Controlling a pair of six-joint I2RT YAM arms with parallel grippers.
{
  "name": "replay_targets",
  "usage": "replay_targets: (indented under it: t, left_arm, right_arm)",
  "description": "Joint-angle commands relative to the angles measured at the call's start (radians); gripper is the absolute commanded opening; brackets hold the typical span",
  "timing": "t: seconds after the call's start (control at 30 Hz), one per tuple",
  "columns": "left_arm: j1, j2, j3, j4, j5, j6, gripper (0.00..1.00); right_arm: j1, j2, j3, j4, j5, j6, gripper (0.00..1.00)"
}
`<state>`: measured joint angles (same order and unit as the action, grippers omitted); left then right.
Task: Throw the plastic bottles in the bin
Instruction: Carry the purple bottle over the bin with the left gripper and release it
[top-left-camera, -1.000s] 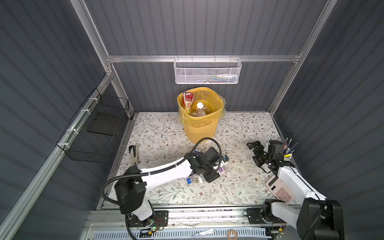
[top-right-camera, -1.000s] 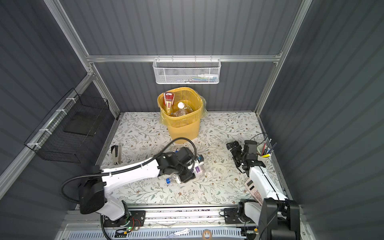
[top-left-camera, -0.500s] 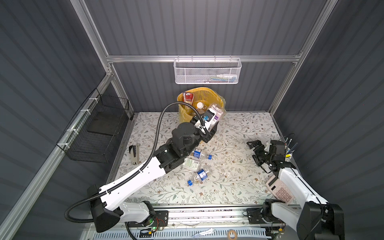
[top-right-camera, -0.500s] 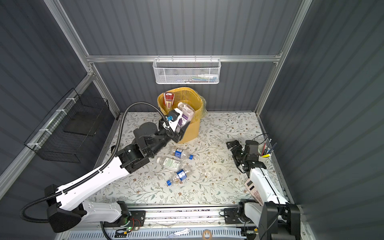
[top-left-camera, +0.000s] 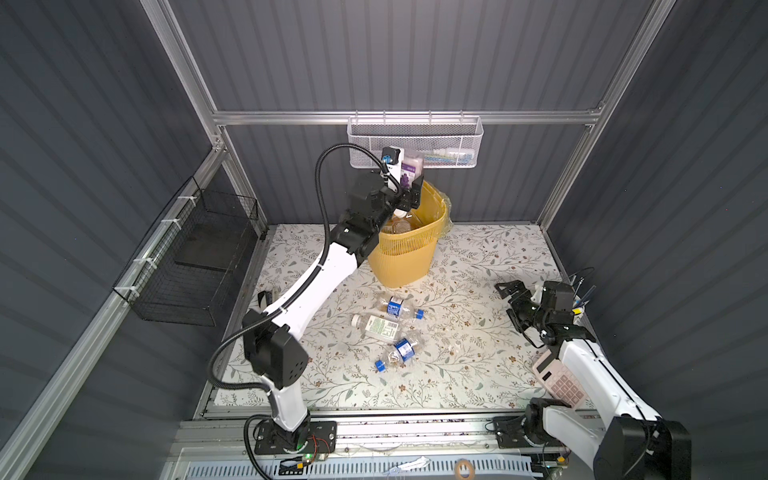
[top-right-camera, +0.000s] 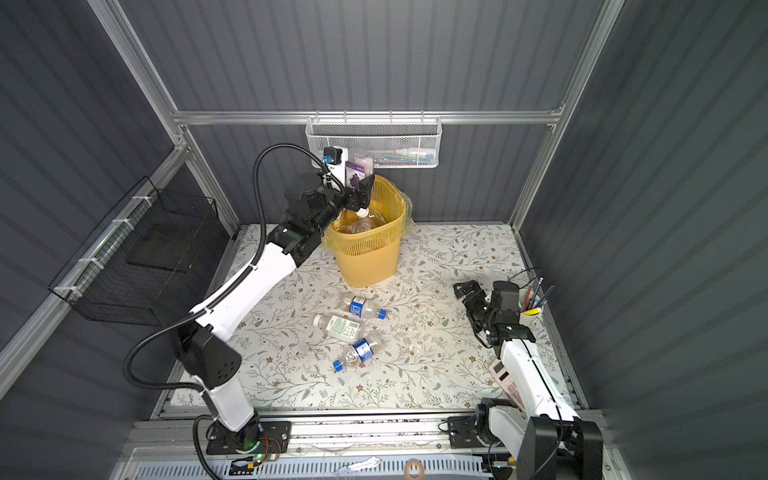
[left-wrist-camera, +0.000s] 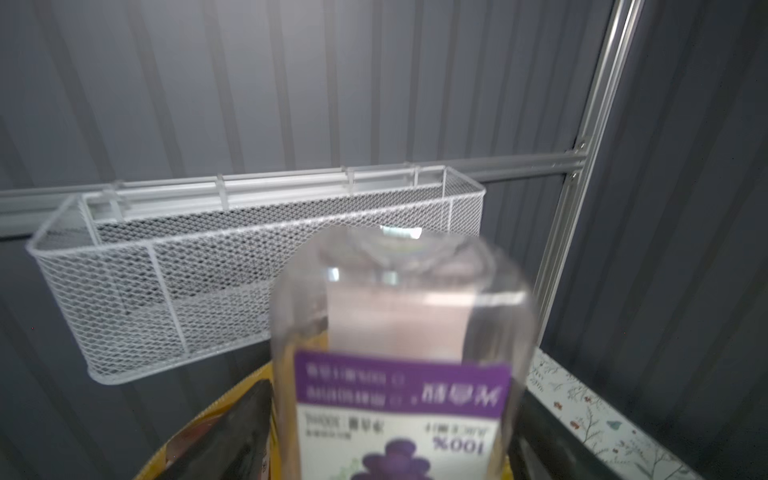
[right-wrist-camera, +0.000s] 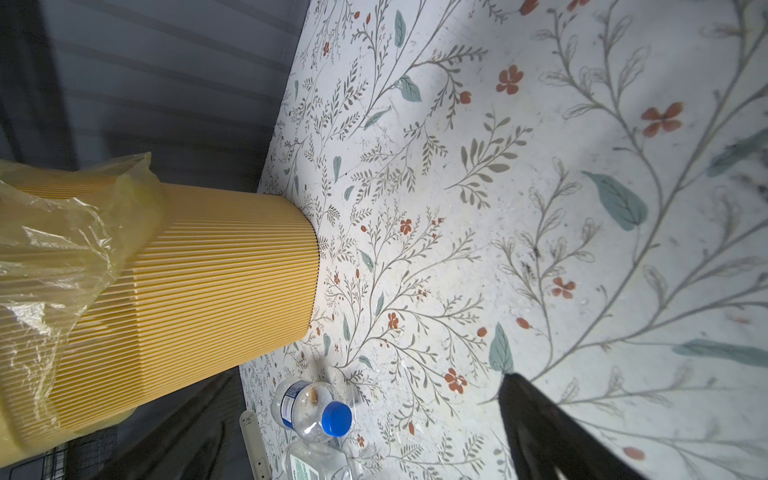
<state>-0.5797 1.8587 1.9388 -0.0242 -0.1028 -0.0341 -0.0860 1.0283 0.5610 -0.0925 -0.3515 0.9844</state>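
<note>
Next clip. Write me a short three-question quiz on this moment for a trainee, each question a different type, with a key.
1. Multiple choice: what colour is the label on the bottle at the left claw, over the bin? A) purple B) orange C) black
2. True or false: the right claw grips a bottle.
3. Count: how many labelled bottles lie on the table?
Key: 1 A. 2 False; it stands open and empty. 3 Three: two with blue labels, one green-white.
</note>
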Motion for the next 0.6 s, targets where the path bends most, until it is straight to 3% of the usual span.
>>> replay_targets:
  t: [0.0, 0.07, 0.23, 0.4, 0.57]
  left_arm:
    - [0.015, 0.052, 0.194, -0.303, 0.049, -0.085, 0.99]
    - [0.015, 0.037, 0.233, -0.362, 0.018, -0.076, 1.0]
    - [0.015, -0.157, 0.016, -0.226, -0.08, -0.067, 1.0]
    - [0.015, -0.207, -0.021, -0.297, -0.112, -0.091, 1.0]
    - [0.019, -0.291, -0.162, -0.243, -0.159, -0.11, 1.0]
  right_arm:
    - [-0.01, -0.022, 0.03, -0.024, 0.005, -0.023, 0.99]
    - [-0.013, -0.025, 0.034, -0.031, 0.004, -0.027, 0.99]
    - [-0.013, -0.02, 0.038, -0.033, 0.005, -0.017, 0.99]
    - [-0.013, -0.013, 0.048, -0.036, -0.003, -0.01, 0.99]
    - [-0.014, -0.02, 0.064, -0.059, 0.0, -0.017, 0.99]
